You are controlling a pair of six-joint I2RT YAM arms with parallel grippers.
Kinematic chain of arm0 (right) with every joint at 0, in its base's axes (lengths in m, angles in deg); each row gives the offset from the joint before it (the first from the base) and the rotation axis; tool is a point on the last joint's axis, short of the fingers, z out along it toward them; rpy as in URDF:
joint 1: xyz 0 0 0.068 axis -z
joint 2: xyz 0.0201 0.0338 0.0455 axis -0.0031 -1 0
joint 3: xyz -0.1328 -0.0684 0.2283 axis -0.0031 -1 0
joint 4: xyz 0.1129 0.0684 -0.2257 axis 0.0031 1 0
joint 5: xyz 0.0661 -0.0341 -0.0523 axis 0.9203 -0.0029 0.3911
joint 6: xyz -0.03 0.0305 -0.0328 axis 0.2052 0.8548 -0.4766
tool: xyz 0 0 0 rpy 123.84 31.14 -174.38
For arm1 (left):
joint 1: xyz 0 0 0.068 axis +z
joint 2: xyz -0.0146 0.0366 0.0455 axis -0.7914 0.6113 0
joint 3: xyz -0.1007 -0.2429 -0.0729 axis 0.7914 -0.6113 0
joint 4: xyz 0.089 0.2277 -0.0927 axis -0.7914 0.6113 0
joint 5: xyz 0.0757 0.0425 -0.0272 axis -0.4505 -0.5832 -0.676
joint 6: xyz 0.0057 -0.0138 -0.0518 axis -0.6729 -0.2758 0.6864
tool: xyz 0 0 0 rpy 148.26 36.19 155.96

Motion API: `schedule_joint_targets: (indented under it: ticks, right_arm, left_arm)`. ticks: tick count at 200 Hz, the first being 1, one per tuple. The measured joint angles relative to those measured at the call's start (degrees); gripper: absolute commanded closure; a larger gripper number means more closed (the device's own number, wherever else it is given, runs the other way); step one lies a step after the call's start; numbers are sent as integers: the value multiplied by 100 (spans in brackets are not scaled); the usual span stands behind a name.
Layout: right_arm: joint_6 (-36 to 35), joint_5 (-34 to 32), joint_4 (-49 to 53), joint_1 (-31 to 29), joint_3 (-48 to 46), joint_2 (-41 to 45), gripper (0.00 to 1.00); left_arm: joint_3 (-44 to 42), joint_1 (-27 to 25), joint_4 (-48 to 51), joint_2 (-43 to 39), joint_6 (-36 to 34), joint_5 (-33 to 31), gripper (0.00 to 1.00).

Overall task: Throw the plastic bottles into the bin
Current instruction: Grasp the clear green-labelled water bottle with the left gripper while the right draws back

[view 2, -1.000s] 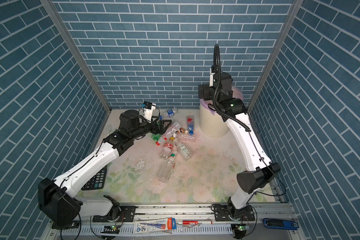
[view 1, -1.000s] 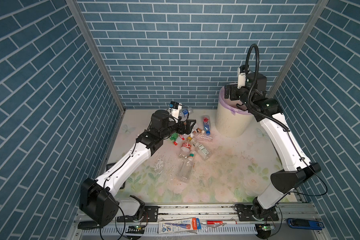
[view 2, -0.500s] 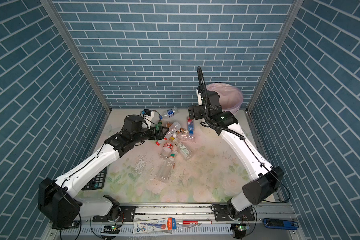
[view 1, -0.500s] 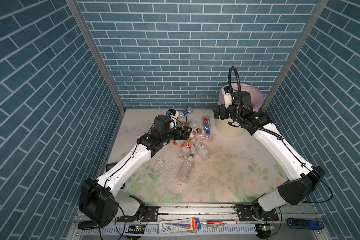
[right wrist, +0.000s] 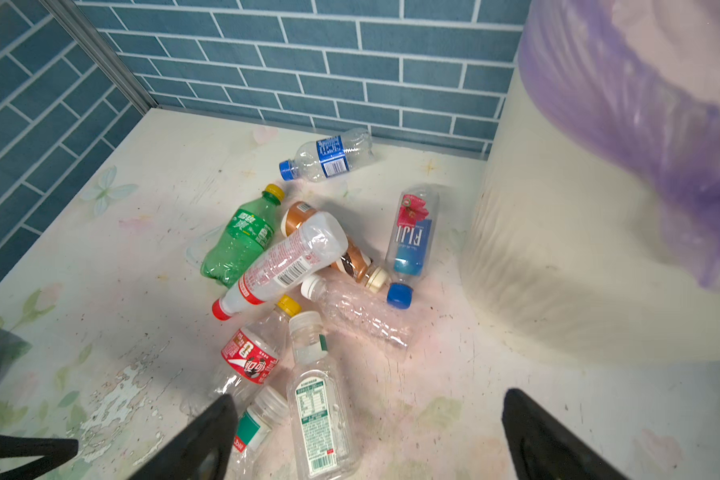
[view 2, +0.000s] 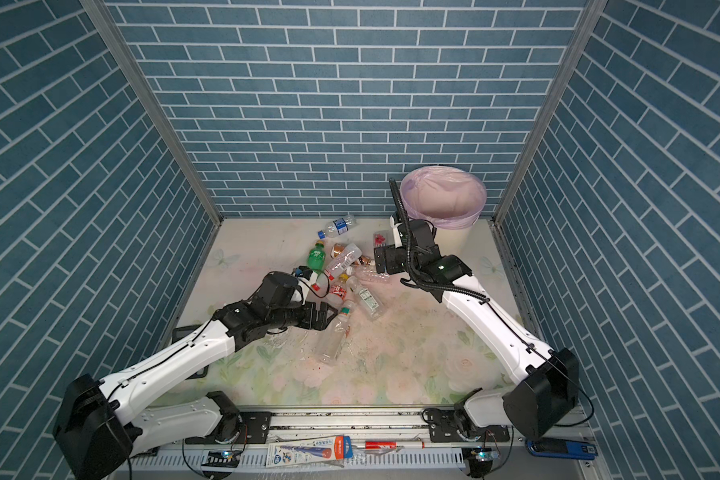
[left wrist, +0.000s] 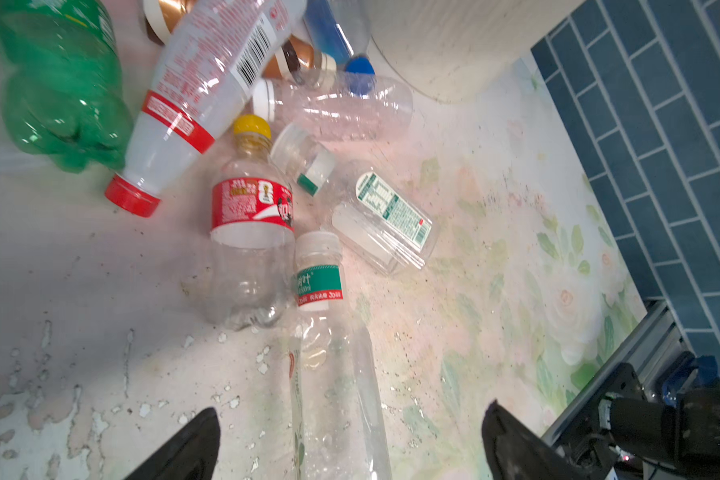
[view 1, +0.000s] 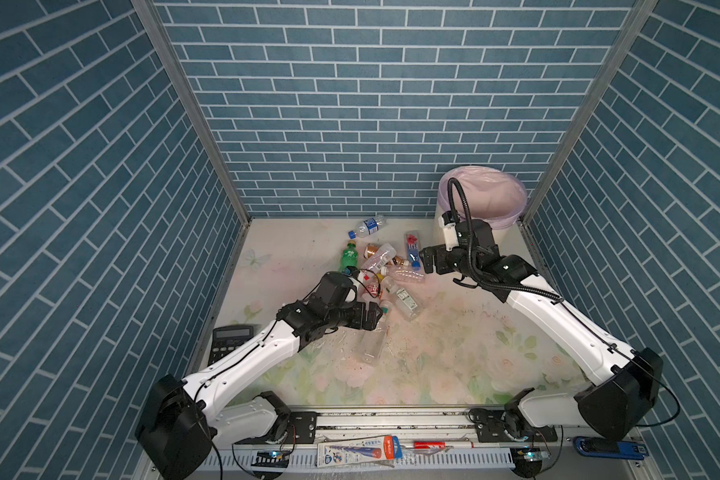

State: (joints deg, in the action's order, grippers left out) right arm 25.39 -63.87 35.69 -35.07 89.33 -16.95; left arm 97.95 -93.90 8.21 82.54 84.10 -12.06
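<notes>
Jaws on both grippers gape wide, nothing held. The left gripper (left wrist: 350, 440) hangs open well above the long clear bottle (left wrist: 335, 374) lying on the floral tabletop (view 1: 454, 357), not yet around it. The right gripper (right wrist: 366, 428) hangs open over the pile's near edge, w/ the green-label bottle (right wrist: 319, 407) roughly btwn its fingers. Rest of the plastic bottles (view 1: 381, 270) lie heaped mid-table, w/ one blue-label stray (view 1: 368, 226) nearer the back wall. The bin (view 1: 512, 216) stands in the back right corner, just beside the heap. Bottles look empty, so prob. light, thin-walled, slick & apt to crumple or squirt out if pinched at the taper. Best taken across the mid-body, square to the long axis. Left arm reaches out over the table, wrist tilted down. Right arm stretches fwd, wrist bent down toward the heap, w/ the bin close behind.
</notes>
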Motion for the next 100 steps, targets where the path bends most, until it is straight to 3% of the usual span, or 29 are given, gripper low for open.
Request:
schedule_joint_targets:
  ticks: [100]
  right_arm:
    - [483,48,-219,-9,-1292,1150,1]
  left_arm:
    - [-588,-1217,-269,748,551,-1257,1]
